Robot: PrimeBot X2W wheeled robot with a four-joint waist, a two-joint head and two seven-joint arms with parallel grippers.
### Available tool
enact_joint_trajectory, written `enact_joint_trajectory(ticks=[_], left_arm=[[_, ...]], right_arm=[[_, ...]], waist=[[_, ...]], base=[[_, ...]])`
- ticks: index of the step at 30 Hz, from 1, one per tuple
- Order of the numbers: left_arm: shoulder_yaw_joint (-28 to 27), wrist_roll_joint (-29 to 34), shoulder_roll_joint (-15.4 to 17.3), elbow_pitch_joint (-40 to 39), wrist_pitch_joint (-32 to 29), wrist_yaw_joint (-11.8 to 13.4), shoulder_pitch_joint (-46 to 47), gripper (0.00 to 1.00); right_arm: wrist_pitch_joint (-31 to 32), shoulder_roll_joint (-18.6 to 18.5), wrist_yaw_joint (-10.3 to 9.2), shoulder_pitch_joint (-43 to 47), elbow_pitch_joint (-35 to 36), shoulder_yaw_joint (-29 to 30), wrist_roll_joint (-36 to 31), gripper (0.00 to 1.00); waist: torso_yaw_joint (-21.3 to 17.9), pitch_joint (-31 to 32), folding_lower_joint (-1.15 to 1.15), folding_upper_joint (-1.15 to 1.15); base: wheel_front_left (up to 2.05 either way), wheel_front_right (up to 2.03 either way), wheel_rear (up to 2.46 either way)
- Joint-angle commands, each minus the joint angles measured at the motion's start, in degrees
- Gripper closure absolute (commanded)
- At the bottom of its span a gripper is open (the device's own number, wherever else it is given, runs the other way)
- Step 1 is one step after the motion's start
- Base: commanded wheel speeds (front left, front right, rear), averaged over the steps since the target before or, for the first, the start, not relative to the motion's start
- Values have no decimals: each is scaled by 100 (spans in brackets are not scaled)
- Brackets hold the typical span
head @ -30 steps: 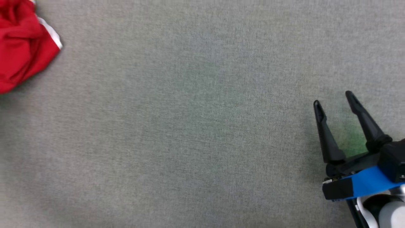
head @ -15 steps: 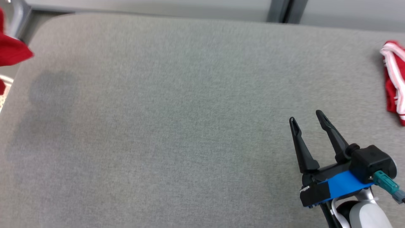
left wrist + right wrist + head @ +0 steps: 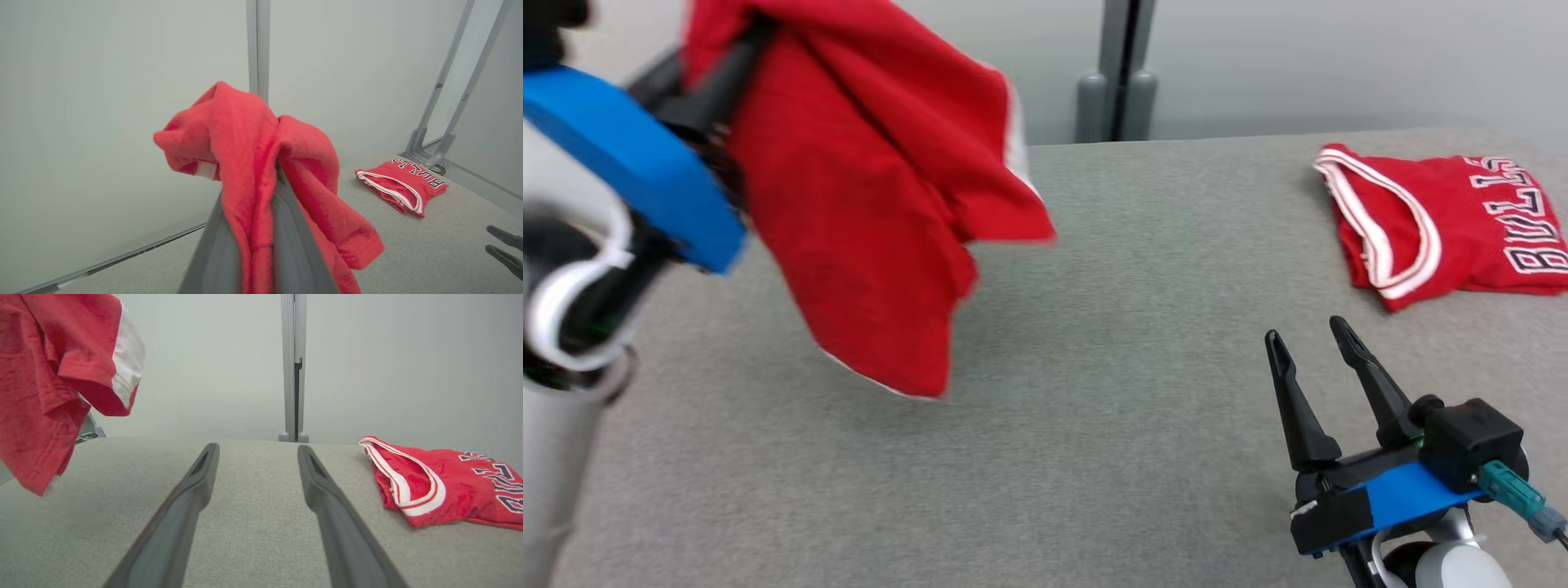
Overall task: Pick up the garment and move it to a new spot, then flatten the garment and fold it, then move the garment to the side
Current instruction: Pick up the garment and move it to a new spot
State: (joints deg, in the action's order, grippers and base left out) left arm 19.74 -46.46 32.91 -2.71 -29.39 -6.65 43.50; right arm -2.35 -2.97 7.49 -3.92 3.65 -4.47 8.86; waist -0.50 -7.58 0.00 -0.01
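Observation:
A crumpled red garment (image 3: pixel 874 212) with white trim hangs in the air over the left part of the grey table (image 3: pixel 1094 425). My left gripper (image 3: pixel 739 49) is shut on its upper part; in the left wrist view the cloth (image 3: pixel 261 171) drapes over both fingers and hides their tips. From the right wrist the garment (image 3: pixel 45 388) shows at the upper left, clear of the table. My right gripper (image 3: pixel 1308 336) is held above the table at the lower right, open, with nothing between its fingers (image 3: pixel 196 477).
A folded red jersey (image 3: pixel 1445 220) with white trim and dark lettering lies at the table's far right, just beyond my right gripper. Grey wall panels and a metal post (image 3: pixel 1117 73) stand behind the table's far edge.
The head camera has swung and lifted, bringing the table's far edge and the folded jersey into view. My left gripper now holds the red garment up in the air at the upper left.

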Motion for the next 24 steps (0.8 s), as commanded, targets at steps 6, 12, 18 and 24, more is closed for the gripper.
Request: enact_joint_trajectory(ticks=[6, 12, 18, 24], left_arm=[[460, -66, -721, 111, 381, -31, -294, 100], [1084, 214, -1109, 706, 1134, -78, -685, 100], [1745, 471, -1305, 1610, 1697, -95, -1297, 100], [2101, 653, -1599, 2418, 2234, -91, -1614, 33]], right_arm=[[0, 8, 1, -63, 63, -48, 185, 0], [-24, 10, 1, -45, 82, 51, 196, 0], [4, 8, 1, 34, 88, 45, 192, 0], [61, 8, 1, 76, 117, 48, 137, 0]], waist=[[-525, -140, 0, 1], [-825, -268, 0, 1], [-905, -257, 0, 1], [-766, -216, 0, 1]], base=[[0, 0, 0], [0, 0, 0], [0, 0, 0], [0, 0, 0]])
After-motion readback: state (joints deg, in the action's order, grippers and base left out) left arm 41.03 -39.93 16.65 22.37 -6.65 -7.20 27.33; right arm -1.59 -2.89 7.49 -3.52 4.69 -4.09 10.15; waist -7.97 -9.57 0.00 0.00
